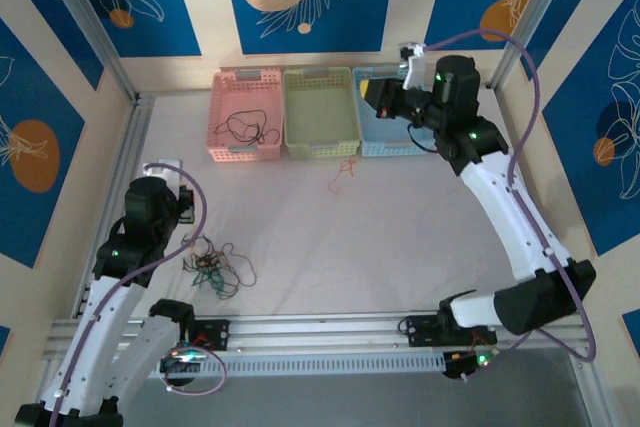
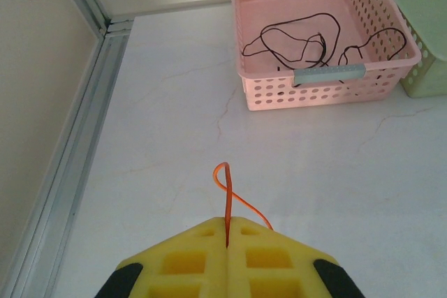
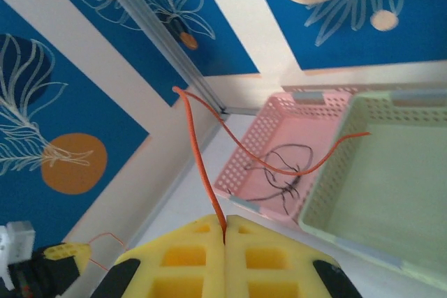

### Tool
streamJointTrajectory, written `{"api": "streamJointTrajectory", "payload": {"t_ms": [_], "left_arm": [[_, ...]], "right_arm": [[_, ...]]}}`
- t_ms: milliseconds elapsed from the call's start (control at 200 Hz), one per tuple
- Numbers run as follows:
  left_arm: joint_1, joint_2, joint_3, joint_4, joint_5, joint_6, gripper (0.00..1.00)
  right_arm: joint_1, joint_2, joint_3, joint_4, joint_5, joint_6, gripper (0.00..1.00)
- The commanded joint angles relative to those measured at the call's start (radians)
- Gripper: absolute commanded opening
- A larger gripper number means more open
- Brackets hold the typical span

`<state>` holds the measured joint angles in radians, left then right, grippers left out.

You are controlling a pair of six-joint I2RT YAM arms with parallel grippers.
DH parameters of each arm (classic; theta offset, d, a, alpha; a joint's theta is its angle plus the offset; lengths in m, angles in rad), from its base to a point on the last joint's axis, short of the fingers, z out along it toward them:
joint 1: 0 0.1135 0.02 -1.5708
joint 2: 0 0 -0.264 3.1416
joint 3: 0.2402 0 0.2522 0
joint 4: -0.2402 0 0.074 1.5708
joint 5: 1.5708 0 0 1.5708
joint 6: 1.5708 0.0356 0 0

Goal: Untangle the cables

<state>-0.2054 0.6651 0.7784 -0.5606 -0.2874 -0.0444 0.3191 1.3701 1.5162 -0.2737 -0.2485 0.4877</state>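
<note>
A small tangle of black, green and red-orange cables [image 1: 215, 265] lies on the white table near the left arm. My left gripper [image 1: 188, 209] [image 2: 228, 222] is shut on a thin red-orange wire [image 2: 227, 193], which loops up from between the yellow fingers. My right gripper [image 1: 376, 95] [image 3: 225, 222] hovers high by the baskets. It is shut on another red-orange wire [image 3: 199, 158], which rises and then arcs toward the green basket [image 3: 391, 172]. Black wires [image 2: 300, 43] [image 1: 245, 127] lie in the pink basket [image 2: 328, 75]. One loose red-orange strand [image 1: 345, 172] rests on the table in front of the green basket [image 1: 320, 112].
Three baskets stand in a row at the back: pink [image 1: 245, 152], green and blue [image 1: 395, 147]. An aluminium rail [image 2: 84, 123] runs along the left table edge. A patterned wall panel [image 3: 63, 137] stands behind it.
</note>
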Motion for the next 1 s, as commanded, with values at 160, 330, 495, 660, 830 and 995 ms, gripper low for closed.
{"api": "streamJointTrajectory", "payload": {"t_ms": [160,330,495,660,830,995], "left_arm": [[-0.005,0.013,0.006,0.028,0.022,-0.003,0.0],[-0.008,0.013,0.006,0.029,0.024,-0.002,0.0],[-0.01,0.014,0.005,0.03,0.028,-0.001,0.0],[-0.012,0.013,0.006,0.028,0.027,-0.002,0.0],[-0.016,0.012,0.005,0.028,0.025,-0.002,0.0],[-0.017,0.01,0.005,0.028,0.026,-0.002,0.0]], "right_arm": [[0.028,0.206,0.326,0.082,-0.026,0.053,0.0],[0.028,0.334,0.493,0.072,-0.014,0.065,0.0],[0.026,0.426,0.602,0.067,0.03,0.045,0.0],[0.022,0.543,0.729,0.067,0.047,0.052,0.0],[0.016,0.678,0.893,0.004,0.052,0.066,0.0],[0.011,0.778,0.979,-0.009,0.041,0.091,0.0]]}}
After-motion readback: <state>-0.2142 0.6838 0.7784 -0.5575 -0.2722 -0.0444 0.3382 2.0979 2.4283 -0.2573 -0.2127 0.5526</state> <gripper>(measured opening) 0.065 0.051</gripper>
